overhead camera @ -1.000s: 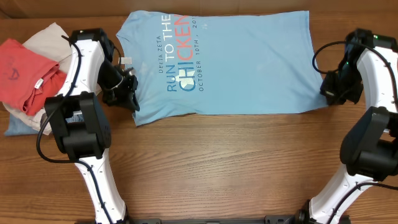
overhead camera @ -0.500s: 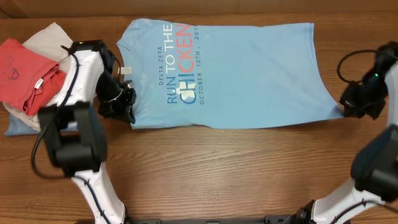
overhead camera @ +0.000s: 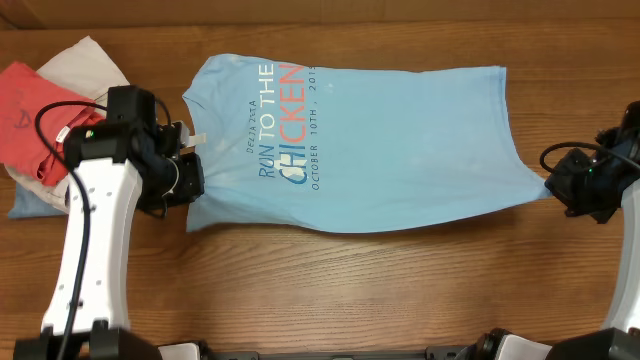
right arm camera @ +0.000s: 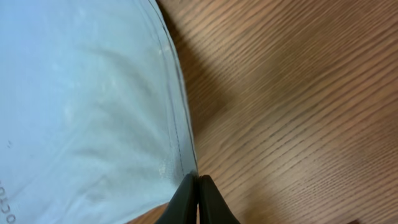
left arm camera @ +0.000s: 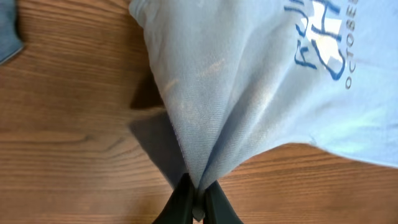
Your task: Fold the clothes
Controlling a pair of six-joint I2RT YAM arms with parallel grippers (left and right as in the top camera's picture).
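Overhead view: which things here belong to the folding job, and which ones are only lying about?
Belong to the job:
- light blue T-shirt
- left gripper, shut on its bunched edge
- right gripper, shut on its hem corner

Lying about:
- red T-shirt
- beige garment
- blue cloth at the bottom of that pile

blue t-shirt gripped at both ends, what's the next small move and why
Probably let go with the right gripper and carry the shirt left with the left gripper: the blue T-shirt has its near edge held up off the table, and the left gripper and right gripper are each shut on a near corner.
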